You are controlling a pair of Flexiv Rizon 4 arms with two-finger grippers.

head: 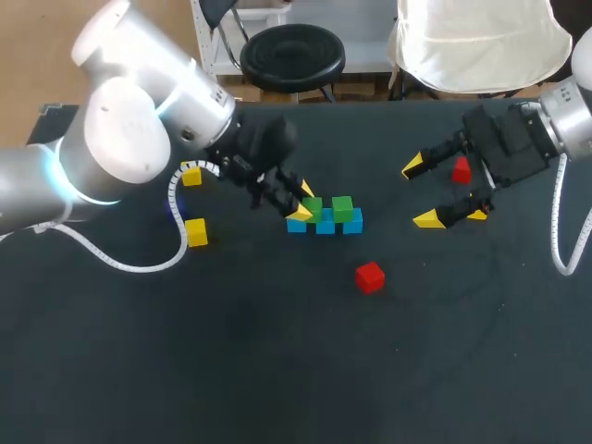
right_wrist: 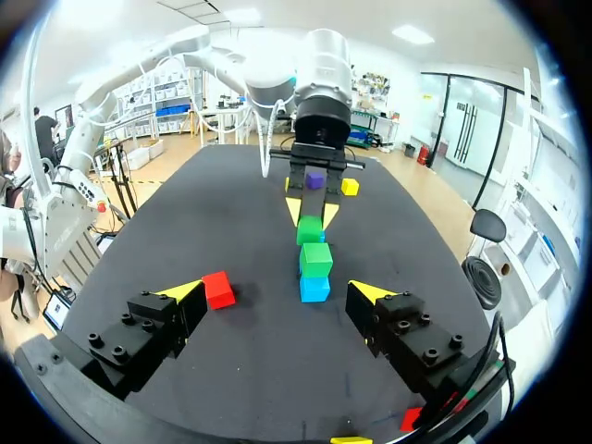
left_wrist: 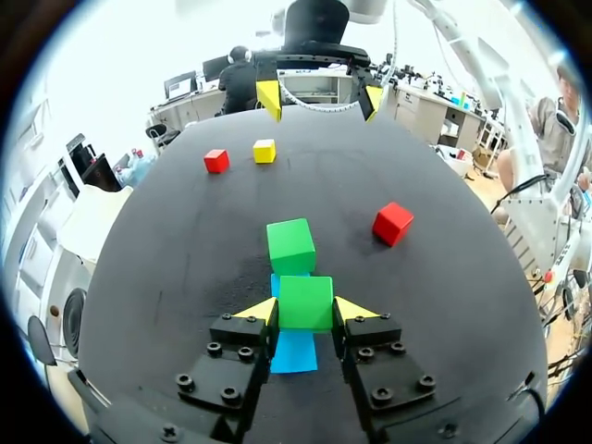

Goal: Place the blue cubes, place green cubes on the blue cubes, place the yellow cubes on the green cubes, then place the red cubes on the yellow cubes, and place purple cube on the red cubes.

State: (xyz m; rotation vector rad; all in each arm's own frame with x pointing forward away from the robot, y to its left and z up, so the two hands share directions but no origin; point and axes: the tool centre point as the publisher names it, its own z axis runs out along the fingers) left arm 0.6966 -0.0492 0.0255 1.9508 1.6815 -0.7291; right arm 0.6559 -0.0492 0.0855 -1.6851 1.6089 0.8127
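Cube (head: 369,277), red, loose beside blue row (head: 325,227)

Matt black table (head: 231,370); smooth, plastic-looking red cube (head: 369,277); glossy white shell on left arm (head: 129,111).

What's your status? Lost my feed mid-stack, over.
Left hand shut on a green cube, sitting on the row of blue cubes beside the other green cube. Right hand open, empty, clear of the stack. Nothing in the way.
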